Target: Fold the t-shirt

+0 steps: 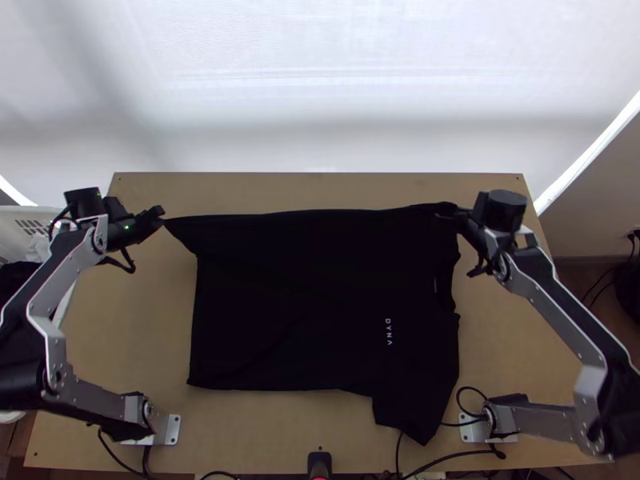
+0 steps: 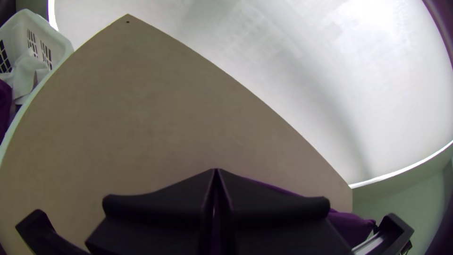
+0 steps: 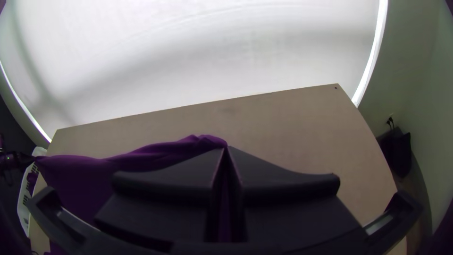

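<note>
While the dark t-shirt (image 1: pixel 304 312) lies across the middle of the table (image 1: pixel 120 320), you've got both ends of its upper edge pinched, and that edge runs taut from one gripper to the other. Here's your left gripper (image 1: pixel 162 218) at upper left, fingers pressed together on the hem corner. Over at upper right, your right gripper (image 1: pixel 459 214) has its fingers closed on the sleeve end. Look to the right of centre: there's the neckline (image 1: pixel 443 290), with the loose sleeve (image 1: pixel 416 412) angled toward the bottom. At the left edge sits your white basket (image 1: pixel 18 214), cloth inside.
</note>
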Robot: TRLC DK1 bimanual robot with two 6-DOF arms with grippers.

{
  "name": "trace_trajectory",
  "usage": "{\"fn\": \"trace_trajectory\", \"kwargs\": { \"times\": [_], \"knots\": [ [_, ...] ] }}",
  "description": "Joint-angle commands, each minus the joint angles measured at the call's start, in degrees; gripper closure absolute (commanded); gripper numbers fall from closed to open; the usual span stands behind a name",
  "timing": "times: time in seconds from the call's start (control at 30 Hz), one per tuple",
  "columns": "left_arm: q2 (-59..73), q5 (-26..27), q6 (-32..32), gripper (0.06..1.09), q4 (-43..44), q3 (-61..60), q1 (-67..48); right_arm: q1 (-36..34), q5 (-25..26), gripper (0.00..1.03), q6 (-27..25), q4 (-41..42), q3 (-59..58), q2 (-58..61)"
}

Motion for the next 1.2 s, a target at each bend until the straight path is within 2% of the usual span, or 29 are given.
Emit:
{"fn": "trace_trajectory", "kwargs": {
  "times": [0.0, 0.17, 0.27, 0.43, 0.57, 0.77, 0.87, 0.93, 0.97, 1.0, 1.03, 1.1, 1.17],
  "knots": [
    [4.53, -2.14, 0.88, 1.05, 0.16, 3.94, -0.35, -1.46, 0.91, 1.00, 1.45, 2.20, 3.57, 5.14],
    [10.77, -3.10, 0.88, 1.05, -0.10, 9.57, -0.88, -2.25, 0.91, 1.00, 1.54, 2.90, 8.49, 12.44],
    [15.69, -4.42, 0.70, 1.05, -3.18, 14.84, -1.14, -2.95, 0.91, 1.00, 1.54, 2.99, 12.00, 16.83],
    [21.40, -8.99, 0.44, 1.05, -5.02, 21.96, -2.64, -3.39, 1.00, 1.00, 1.80, 2.73, 18.16, 23.95],
    [23.86, -9.34, -0.09, 1.05, -5.20, 26.27, -3.95, -3.66, 1.27, 1.00, 1.89, 2.46, 23.69, 29.49],
    [27.38, -11.28, -1.32, 1.05, -5.72, 33.74, -5.62, -3.66, 1.70, 1.00, 1.98, 2.37, 29.32, 34.50],
    [29.31, -14.00, -2.46, 1.04, -5.81, 37.43, -6.42, -3.66, 2.32, 1.00, 2.07, 2.37, 31.16, 36.08],
    [30.54, -14.35, -3.25, 0.84, -6.87, 39.63, -6.59, -3.66, 2.32, 1.00, 2.07, 2.37, 32.22, 36.78],
    [30.72, -14.35, -3.16, 0.80, -7.04, 39.98, -6.68, -3.66, 2.32, 0.99, 1.98, 2.29, 32.48, 36.87],
    [30.63, -14.44, -3.16, 0.77, -7.04, 40.15, -6.77, -3.66, 2.32, 0.88, 2.07, 1.93, 32.66, 36.87],
    [30.28, -14.44, -3.08, 0.68, -7.04, 40.07, -6.85, -3.66, 2.32, 0.71, 2.07, 0.97, 32.83, 36.52],
    [29.84, -14.44, -2.20, 0.39, -7.04, 40.07, -7.03, -3.57, 2.32, 0.50, 2.07, -1.76, 33.80, 36.43],
    [28.78, -14.27, -0.44, 0.19, -7.83, 39.54, -7.29, -3.48, 2.32, 0.34, 1.98, -6.06, 35.56, 36.26]
  ]
}}
